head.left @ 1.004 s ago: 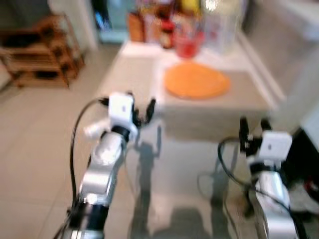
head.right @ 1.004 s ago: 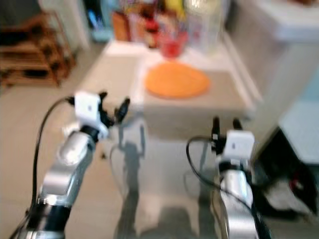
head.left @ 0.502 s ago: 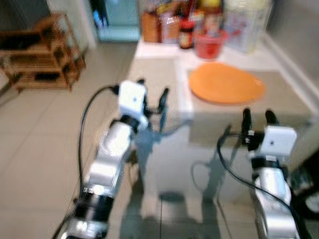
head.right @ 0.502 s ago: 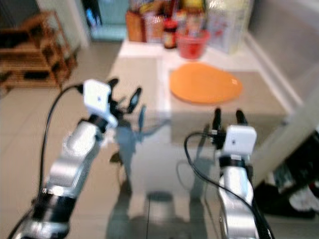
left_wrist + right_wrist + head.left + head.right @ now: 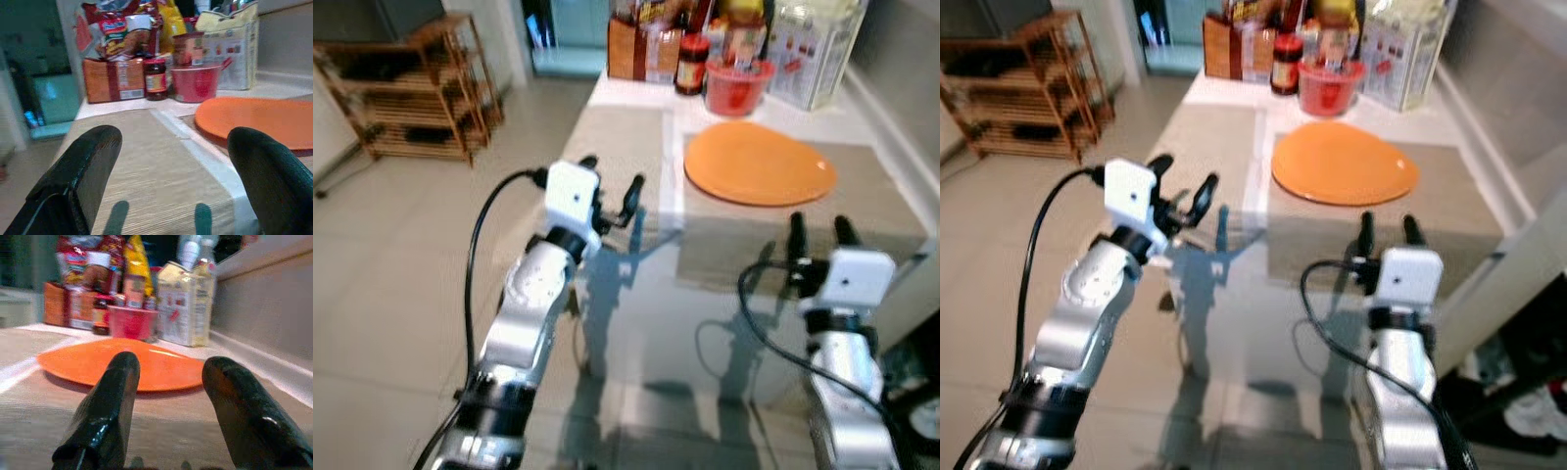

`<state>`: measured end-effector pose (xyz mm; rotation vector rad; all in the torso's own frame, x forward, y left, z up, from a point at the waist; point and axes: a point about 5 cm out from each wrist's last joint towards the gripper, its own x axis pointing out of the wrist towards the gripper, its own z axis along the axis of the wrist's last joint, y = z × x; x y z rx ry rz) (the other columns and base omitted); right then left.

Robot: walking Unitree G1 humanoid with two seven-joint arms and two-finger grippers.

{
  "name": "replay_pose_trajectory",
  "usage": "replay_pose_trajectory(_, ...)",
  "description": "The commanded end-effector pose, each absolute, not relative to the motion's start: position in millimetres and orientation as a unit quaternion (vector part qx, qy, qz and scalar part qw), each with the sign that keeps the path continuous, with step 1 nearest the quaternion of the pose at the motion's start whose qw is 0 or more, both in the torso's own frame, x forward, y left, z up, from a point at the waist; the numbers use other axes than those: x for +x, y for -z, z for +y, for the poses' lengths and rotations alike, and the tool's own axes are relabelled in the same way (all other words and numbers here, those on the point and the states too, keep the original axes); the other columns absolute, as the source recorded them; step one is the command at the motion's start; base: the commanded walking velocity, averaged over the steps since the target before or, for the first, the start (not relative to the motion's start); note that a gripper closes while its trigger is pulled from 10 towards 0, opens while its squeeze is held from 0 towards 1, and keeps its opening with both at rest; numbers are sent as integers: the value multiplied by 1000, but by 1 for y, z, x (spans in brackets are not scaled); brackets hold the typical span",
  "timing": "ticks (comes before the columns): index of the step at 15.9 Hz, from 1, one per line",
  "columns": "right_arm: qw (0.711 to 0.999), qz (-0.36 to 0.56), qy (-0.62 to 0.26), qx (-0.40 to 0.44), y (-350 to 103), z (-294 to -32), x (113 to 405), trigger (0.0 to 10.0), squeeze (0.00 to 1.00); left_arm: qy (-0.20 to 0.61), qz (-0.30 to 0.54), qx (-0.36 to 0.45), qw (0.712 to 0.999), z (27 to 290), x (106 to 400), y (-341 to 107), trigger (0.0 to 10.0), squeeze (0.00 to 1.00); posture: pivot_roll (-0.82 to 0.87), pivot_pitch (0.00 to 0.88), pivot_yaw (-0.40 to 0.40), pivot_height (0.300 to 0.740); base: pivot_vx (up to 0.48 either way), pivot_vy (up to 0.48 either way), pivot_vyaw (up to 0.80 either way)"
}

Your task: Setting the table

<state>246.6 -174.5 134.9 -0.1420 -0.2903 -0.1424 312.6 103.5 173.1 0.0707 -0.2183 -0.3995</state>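
both arms came nearer the table [image 5: 617,147] edge. left gripper [image 5: 612,191] and right gripper [image 5: 815,231] spread, empty. plate [image 5: 759,164] lies flat, long axis left-right.

1. Tall groceries behind the round red plastic bowl [image 5: 737,84]: tops cut off by the upper edge, labels too small to read.
2. Wooden slatted shelf rack [image 5: 415,88]: dark object on top cut off, contents too dark to tell.
3. Flat round orange plate [image 5: 122,364]: near rim partly hidden behind black fingers [image 5: 108,406].
4. Pale woven placemat [image 5: 146,166]: blurred close to the lens.
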Motion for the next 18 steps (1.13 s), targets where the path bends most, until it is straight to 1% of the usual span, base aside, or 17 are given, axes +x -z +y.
replay_pose_trajectory(1,983,-147,76,-79,-136,-179,246,10000,0,199,-113,31,973,101,314,-176,10000,0,-29,0,40,722,0,-446,0)
replay_pose_trajectory(5,984,-143,74,-78,-135,-179,246,10000,0,196,-109,31,974,102,314,-174,10000,0,-27,0,38,722,0,-428,0)
replay_pose_trajectory(6,984,-143,74,-79,-135,-179,246,10000,0,196,-111,35,974,103,314,-173,10000,0,-27,0,38,722,326,-322,0)
replay_pose_trajectory(9,984,-141,72,-80,-135,-179,246,10000,0,185,-104,38,976,104,317,-172,10000,0,-31,0,35,722,0,0,0)
replay_pose_trajectory(11,984,-140,70,-80,-135,-179,246,10000,0,190,-108,48,975,103,317,-173,10000,0,-31,0,35,722,435,0,0)
replay_pose_trajectory(18,982,-157,66,-83,-140,-179,246,10000,0,186,-122,37,974,103,317,-178,10000,0,-34,0,36,722,441,0,0)
